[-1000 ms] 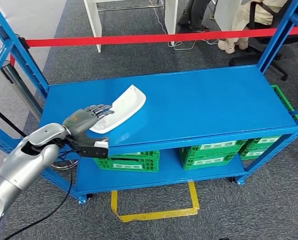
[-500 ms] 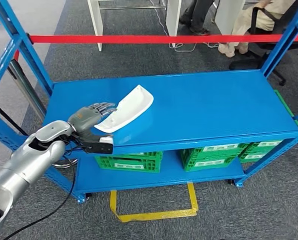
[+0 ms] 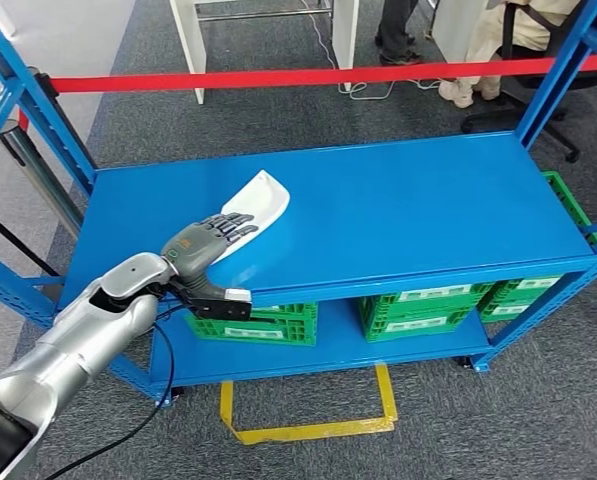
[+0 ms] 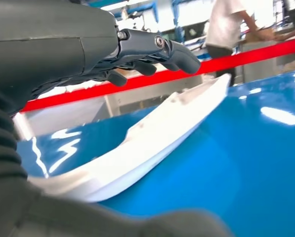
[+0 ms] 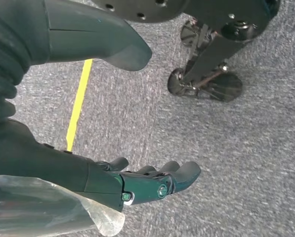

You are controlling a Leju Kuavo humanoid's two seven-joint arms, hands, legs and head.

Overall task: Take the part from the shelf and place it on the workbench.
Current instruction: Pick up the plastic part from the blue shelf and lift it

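Blue shelf top (image 3: pixel 401 210) stretches bare and wide to the right of the white part (image 3: pixel 253 215), which lies near the front-left edge with its far end tipped up off the surface. Left hand (image 3: pixel 204 243) has its fingers (image 4: pixel 153 47) stretched flat over the part's near end, thumb below; whether it truly grips, I cannot tell. Right hand (image 5: pixel 138 182) hangs over grey carpet (image 5: pixel 231 163), fingers loosely apart, holding nothing.

The shelf (image 3: pixel 401 210) is blue painted metal, glossy enough to throw bright reflections. The white part (image 3: pixel 256 205) looks like smooth, matt plastic. The left robot hand (image 3: pixel 204 243) has a dull grey plastic-looking shell. The floor (image 3: pixel 461 420) is rough grey carpet.
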